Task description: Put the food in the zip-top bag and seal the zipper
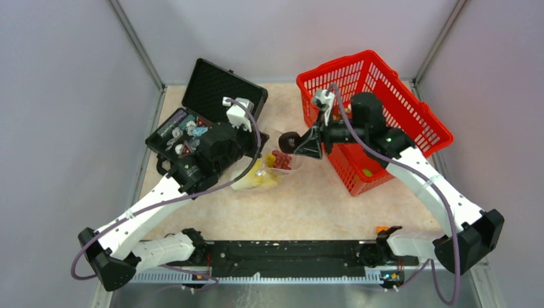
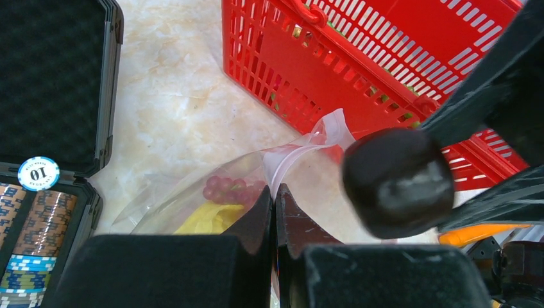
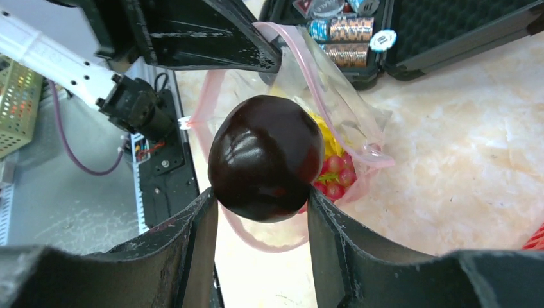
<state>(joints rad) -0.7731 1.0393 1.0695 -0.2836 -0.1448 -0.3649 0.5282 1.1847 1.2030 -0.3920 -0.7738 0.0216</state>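
The clear zip-top bag [image 1: 262, 174] lies between the arms, mouth held up and open. My left gripper [image 2: 274, 192] is shut on the bag's mouth edge, at the pale pink zipper [image 2: 290, 153]. Inside lie red-purple grapes [image 2: 228, 188] and a yellow leafy bunch [image 2: 206, 218]. My right gripper [image 3: 260, 196] is shut on a dark, glossy, round piece of food [image 3: 266, 154], which hangs just above the bag's open mouth [image 3: 333, 90]. In the top view the same dark food [image 1: 288, 142] is right of the left gripper [image 1: 256, 157].
A red basket [image 1: 391, 102] stands at the back right with a green fruit [image 1: 367, 172] in its near corner. An open black case [image 1: 212, 96] holding round chips [image 2: 32, 212] stands at the back left. Both lie close beside the bag.
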